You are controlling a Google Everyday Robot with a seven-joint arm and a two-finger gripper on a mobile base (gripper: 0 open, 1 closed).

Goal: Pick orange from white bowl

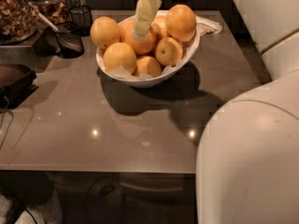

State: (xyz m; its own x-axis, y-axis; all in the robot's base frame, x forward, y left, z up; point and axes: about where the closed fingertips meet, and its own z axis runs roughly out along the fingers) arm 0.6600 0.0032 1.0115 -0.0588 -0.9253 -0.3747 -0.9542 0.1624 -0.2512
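Note:
The white bowl stands at the back middle of the grey table, lined with white paper and piled with several oranges. A large deep-coloured orange lies in the middle of the pile. My gripper comes down from the top edge, pale and slanted, with its tip above that orange. Another large deep orange fruit sits high at the bowl's right. Paler fruits lie at the left and front. A smaller one with a dark stem dot lies at the right front.
The grey table stretches toward me. A black scoop and jars of nuts stand at the back left, with a dark object at the left edge. A white cloth lies behind the bowl. My pale body fills the right.

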